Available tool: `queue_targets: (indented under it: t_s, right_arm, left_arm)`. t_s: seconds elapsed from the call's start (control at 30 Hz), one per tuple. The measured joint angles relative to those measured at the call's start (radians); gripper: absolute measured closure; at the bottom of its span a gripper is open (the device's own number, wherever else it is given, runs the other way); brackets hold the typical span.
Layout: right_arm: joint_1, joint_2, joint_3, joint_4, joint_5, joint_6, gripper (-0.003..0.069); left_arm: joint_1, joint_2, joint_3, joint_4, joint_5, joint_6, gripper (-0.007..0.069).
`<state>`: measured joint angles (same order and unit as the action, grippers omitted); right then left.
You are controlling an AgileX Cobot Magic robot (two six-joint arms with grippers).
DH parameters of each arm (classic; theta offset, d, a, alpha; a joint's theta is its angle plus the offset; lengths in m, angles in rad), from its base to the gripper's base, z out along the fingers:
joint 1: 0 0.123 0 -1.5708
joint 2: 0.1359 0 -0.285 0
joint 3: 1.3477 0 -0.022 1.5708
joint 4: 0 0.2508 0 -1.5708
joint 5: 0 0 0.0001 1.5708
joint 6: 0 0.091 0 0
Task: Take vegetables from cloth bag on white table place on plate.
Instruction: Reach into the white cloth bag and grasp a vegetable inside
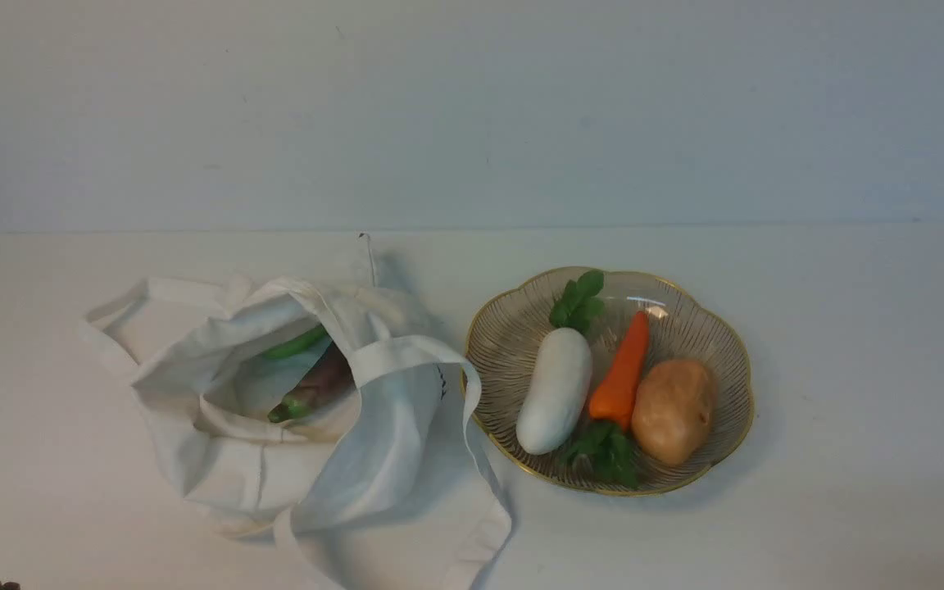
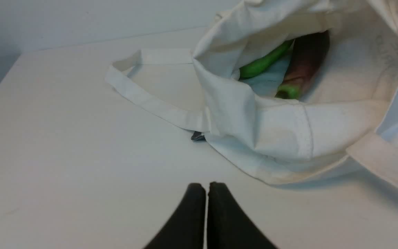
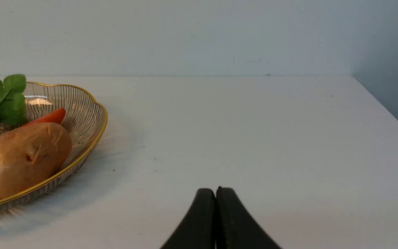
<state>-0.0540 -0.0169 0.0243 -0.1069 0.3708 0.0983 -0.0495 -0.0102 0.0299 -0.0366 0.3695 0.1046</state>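
Note:
The cloth bag [image 1: 275,442] lies open on the white table [image 1: 849,410], left of the plate [image 1: 718,328]. Inside it lie the dark purple eggplant [image 1: 326,377] with a green cap and the bright green vegetable [image 1: 296,344]. Both also show in the left wrist view, the eggplant [image 2: 306,62] beside the green one [image 2: 264,62] in the bag [image 2: 275,131]. My left gripper [image 2: 207,186] is shut and empty, above the table short of the bag. My right gripper [image 3: 215,192] is shut and empty, to the right of the plate [image 3: 92,103].
The plate holds a white radish [image 1: 555,389], a carrot [image 1: 624,373] and a potato [image 1: 674,410]. The bag's strap handles [image 1: 472,459] trail toward the plate and to the far left [image 2: 143,100]. A wall rises behind the table.

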Motion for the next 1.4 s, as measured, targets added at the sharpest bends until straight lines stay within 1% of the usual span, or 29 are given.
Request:
queue_targets:
  t_s: [1.0, 1.1, 1.13, 1.17, 1.23, 1.27, 1.3, 1.33, 1.4]
  right_arm:
    - [0.0, 0.0, 0.0, 0.0, 0.0, 0.0, 0.0669]
    - [0.0, 0.0, 0.0, 0.0, 0.0, 0.0, 0.0669]
    - [0.0, 0.0, 0.0, 0.0, 0.0, 0.0, 0.0669]
    - [0.0, 0.0, 0.0, 0.0, 0.0, 0.0, 0.0669]
    - [0.0, 0.0, 0.0, 0.0, 0.0, 0.0, 0.0669]
    - [0.0, 0.0, 0.0, 0.0, 0.0, 0.0, 0.0669]
    - [0.0, 0.0, 0.0, 0.0, 0.0, 0.0, 0.0669]
    - [0.0, 0.0, 0.0, 0.0, 0.0, 0.0, 0.0669]
    - [0.0, 0.0, 0.0, 0.0, 0.0, 0.0, 0.0669]
  left_arm:
    - [0.0, 0.0, 0.0, 0.01, 0.0, 0.0, 0.0629]
    - [0.0, 0.0, 0.0, -0.002, -0.011, -0.014, 0.0629]
    - [0.0, 0.0, 0.0, -0.05, -0.046, -0.052, 0.0629]
    - [0.0, 0.0, 0.0, -0.068, -0.066, -0.064, 0.0629]
    - [0.0, 0.0, 0.0, -0.239, -0.161, -0.152, 0.0629]
    - [0.0, 0.0, 0.0, -0.239, -0.174, -0.164, 0.0629]
    - [0.0, 0.0, 0.0, -0.337, -0.215, -0.207, 0.0629]
    - [0.0, 0.0, 0.0, -0.413, -0.253, -0.228, 0.0629]
    - [0.0, 0.0, 0.0, -0.483, -0.316, -0.24, 0.0629]
